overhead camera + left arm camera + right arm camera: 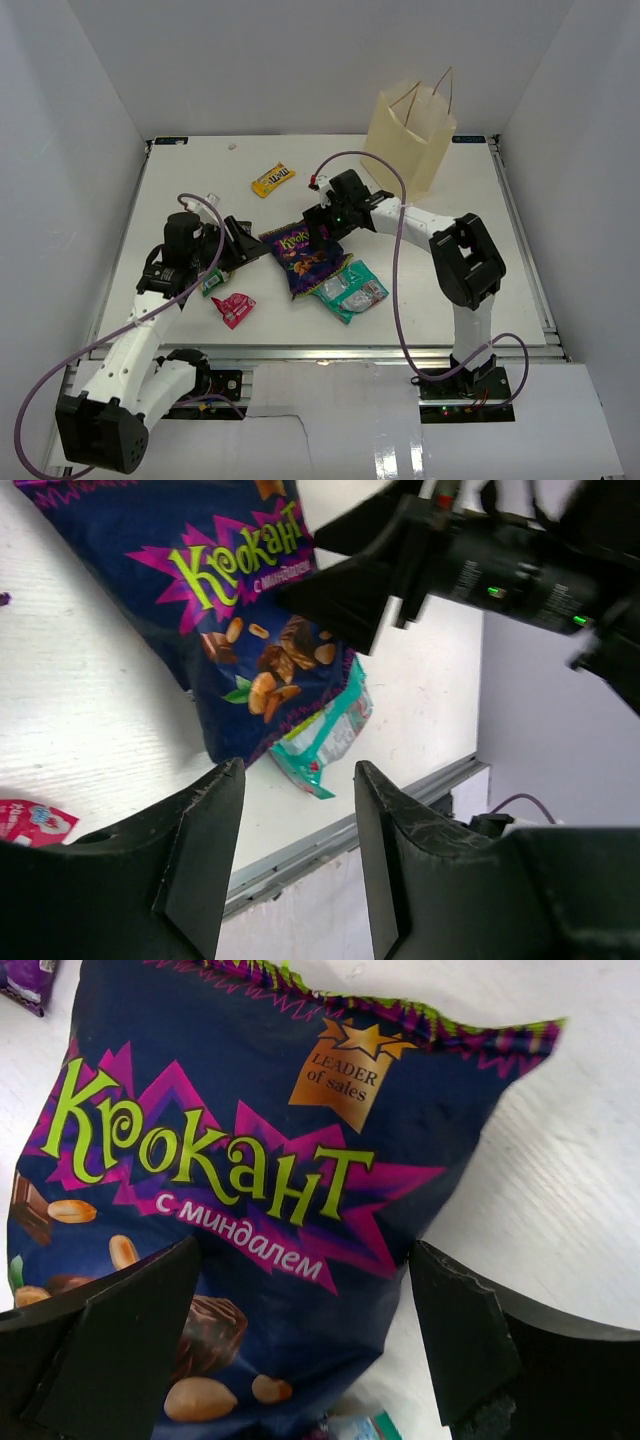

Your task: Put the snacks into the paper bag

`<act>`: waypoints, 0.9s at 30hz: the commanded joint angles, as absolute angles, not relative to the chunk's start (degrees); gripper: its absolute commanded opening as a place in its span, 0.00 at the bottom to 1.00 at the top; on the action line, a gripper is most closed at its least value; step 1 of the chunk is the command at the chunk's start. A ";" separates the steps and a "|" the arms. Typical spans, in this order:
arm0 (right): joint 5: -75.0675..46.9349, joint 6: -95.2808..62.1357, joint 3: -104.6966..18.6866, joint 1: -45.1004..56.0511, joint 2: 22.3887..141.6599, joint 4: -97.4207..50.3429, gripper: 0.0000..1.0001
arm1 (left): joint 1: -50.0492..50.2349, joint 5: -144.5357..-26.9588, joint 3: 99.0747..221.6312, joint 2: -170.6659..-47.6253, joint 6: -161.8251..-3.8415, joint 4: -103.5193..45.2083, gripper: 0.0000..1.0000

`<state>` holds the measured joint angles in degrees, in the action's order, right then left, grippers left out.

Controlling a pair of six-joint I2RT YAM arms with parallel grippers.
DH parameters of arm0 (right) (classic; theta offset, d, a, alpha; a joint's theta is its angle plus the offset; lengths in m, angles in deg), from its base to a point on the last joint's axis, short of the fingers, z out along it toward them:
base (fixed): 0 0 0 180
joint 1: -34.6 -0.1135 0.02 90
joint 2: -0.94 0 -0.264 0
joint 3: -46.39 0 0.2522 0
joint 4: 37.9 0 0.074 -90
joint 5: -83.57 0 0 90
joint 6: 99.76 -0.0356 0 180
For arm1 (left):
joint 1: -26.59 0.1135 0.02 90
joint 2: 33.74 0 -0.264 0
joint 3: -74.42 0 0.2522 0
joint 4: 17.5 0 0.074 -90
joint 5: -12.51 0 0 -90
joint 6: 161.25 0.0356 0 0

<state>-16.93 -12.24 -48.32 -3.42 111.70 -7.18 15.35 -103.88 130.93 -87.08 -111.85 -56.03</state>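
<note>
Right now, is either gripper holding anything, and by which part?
Nothing is held. The left gripper is open and empty; the right gripper is open, straddling the purple bag, not closed on it.

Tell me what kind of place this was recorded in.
Probably a lab robot cell, not a home: plain white panel walls box in a white table on an aluminium frame, with snacks and a paper bag set out.

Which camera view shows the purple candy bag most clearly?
The right wrist view: the purple candy bag fills the picture and its label is readable. The left wrist view shows most of it, with part of the top cut off. The top view shows it nearly whole, but small.
</note>
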 commanded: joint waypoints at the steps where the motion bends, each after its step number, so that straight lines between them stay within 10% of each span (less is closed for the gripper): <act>1: -27.15 -14.23 -51.22 -1.61 115.19 -7.61 0.90 | 15.25 -105.96 129.59 -82.00 -114.93 -56.04 0.58; 6: -39.72 -15.82 -49.90 0.32 118.98 -9.80 1.00 | 15.26 -105.79 125.81 -77.52 -117.83 -55.96 0.59; 16: -45.80 -11.78 -47.44 3.22 120.92 -12.27 0.08 | 15.34 -105.96 123.34 -76.28 -118.89 -55.08 0.59; 27: -71.45 -7.82 -45.15 9.81 107.92 -20.17 0.08 | 15.34 -106.75 121.76 -75.23 -119.59 -52.18 0.59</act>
